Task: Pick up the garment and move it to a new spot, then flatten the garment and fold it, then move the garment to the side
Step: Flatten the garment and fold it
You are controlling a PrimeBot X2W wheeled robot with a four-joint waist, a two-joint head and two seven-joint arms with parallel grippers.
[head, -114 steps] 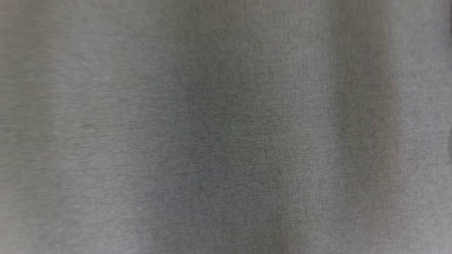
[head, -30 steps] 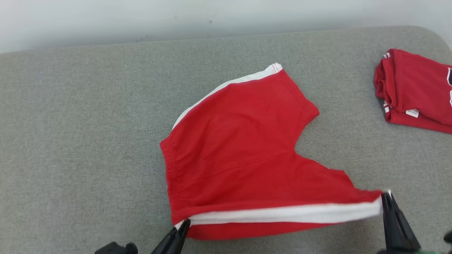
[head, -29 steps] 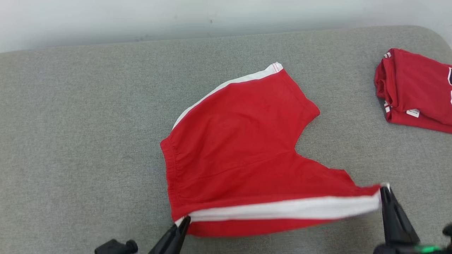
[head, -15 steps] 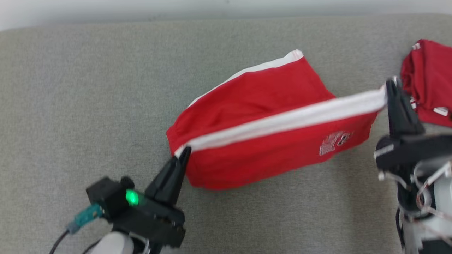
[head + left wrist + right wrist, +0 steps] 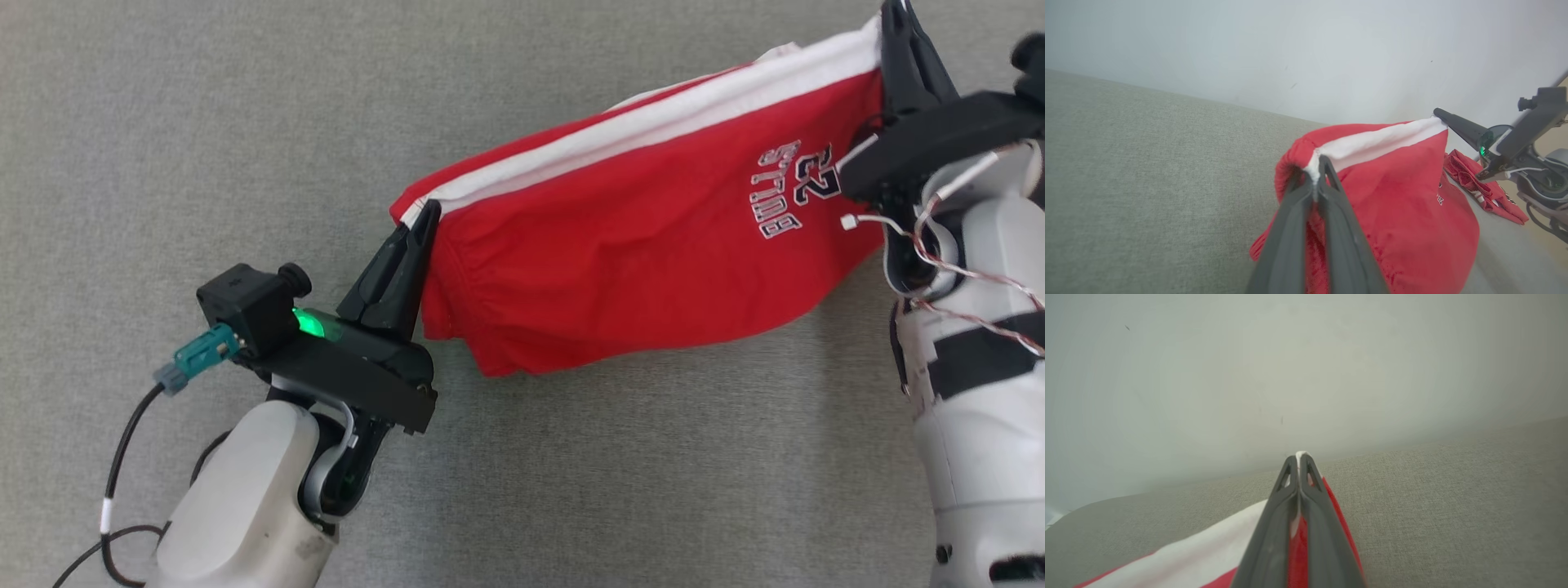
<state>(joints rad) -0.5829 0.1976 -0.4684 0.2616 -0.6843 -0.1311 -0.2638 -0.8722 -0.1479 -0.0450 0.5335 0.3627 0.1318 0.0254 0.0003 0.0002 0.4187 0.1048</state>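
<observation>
The garment (image 5: 637, 253) is a pair of red shorts with a white side stripe and white lettering. It hangs stretched between both grippers above the grey surface. My left gripper (image 5: 429, 211) is shut on the waistband end of the stripe, also seen in the left wrist view, where the left gripper (image 5: 1318, 163) pinches the white edge of the garment (image 5: 1412, 212). My right gripper (image 5: 894, 12) is shut on the leg-hem end at the upper right. In the right wrist view the right gripper (image 5: 1298, 457) clamps the garment (image 5: 1208, 555), red and white cloth trailing below it.
A grey fabric surface (image 5: 204, 122) lies under everything. In the left wrist view a second red folded garment (image 5: 1482, 188) lies on the surface past the held shorts, near the right arm (image 5: 1527, 134). A pale wall (image 5: 1290, 49) stands behind the surface.
Both grippers have lowered the shorts toward the surface and carried them toward the top of the head view, and the lettered side now faces the camera. The head view has also shifted.
</observation>
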